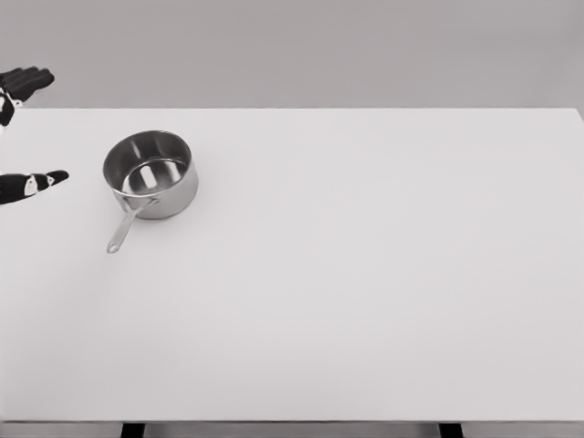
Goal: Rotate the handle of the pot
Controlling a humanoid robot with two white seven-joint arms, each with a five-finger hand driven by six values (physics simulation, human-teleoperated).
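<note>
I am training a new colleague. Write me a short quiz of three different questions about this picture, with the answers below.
1. True or false: the left robot hand is grasping the pot handle.
2. Multiple choice: the pot stands on the white table in the
A. far left part
B. centre
C. near right corner
3. Fill in: the handle points toward the near ____ of the picture.

Key
1. False. Dark fingers show only at the left edge, apart from the pot and holding nothing.
2. A
3. left
</note>
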